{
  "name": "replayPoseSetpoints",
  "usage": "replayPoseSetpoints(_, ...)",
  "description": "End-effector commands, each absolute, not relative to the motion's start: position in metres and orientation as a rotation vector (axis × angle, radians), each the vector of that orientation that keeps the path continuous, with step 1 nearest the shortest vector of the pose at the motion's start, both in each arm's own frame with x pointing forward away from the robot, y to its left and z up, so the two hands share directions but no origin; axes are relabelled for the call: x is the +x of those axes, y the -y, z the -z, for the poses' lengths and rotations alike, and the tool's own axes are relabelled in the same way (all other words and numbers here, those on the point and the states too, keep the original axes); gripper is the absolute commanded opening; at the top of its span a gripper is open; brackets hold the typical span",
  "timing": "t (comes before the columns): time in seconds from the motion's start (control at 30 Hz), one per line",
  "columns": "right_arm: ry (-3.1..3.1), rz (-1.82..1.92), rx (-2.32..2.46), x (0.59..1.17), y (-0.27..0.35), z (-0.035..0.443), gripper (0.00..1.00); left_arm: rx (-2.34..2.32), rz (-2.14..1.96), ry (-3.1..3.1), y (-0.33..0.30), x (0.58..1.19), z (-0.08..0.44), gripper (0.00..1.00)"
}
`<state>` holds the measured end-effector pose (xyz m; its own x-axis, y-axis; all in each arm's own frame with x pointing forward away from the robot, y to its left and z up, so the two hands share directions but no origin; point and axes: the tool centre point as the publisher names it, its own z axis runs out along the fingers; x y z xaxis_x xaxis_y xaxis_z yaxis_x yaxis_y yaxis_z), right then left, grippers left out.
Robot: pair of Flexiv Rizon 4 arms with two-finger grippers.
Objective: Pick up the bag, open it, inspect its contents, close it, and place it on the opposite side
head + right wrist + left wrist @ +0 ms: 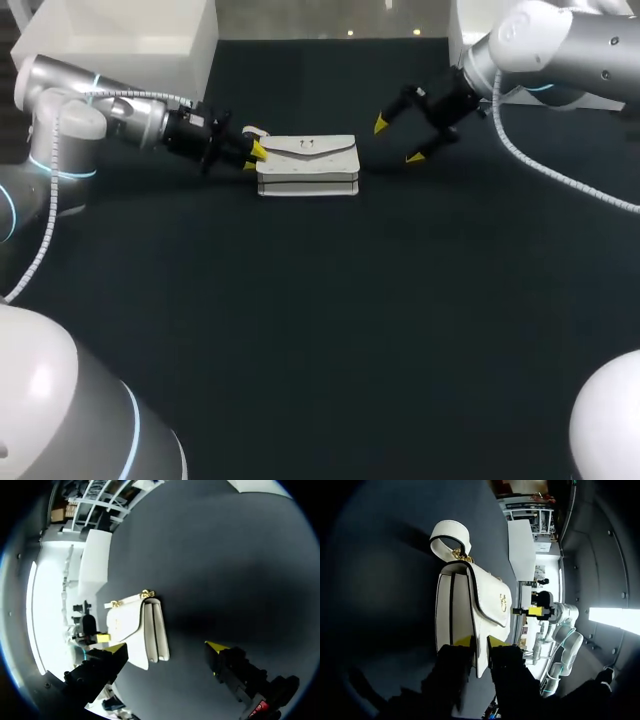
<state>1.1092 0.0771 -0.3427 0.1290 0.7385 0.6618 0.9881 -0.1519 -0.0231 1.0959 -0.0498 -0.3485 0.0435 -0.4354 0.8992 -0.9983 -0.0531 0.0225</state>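
Note:
A white flap bag (pixel 308 165) with gold fittings lies flat on the dark table (pixel 330 330), toward the back, left of the middle. Its short strap loop (pixel 449 532) sticks out at one end. My left gripper (pixel 252 156) is at the bag's left end. In the left wrist view its yellow fingertips (pixel 465 641) press on both sides of the bag's (pixel 470 605) edge, so that gripper (pixel 480 643) is shut on it. My right gripper (pixel 397 141) hangs wide open to the right of the bag, apart from it. In the right wrist view the bag (pixel 135 627) lies ahead of the open right gripper (pixel 166 647).
A white bin (pixel 130 40) stands at the table's back left corner, behind my left arm. Another white object (pixel 468 40) stands at the back right, beside my right arm. Dark cloth covers the whole table.

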Motion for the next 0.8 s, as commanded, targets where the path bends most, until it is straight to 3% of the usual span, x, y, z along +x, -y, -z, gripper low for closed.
replayPoseSetpoints(0.03, 1.683, 0.717, -1.998, 1.104, -0.073, 0.336, 1.00, 1.576, -0.955, 1.485, 0.050, 1.101, 0.352, 0.00)
replayPoseSetpoints(0.8, 1.840, 0.609, -2.032, 1.102, -0.054, 0.331, 1.00, 1.648, -0.928, 1.656, -0.004, 1.089, 0.333, 0.00)
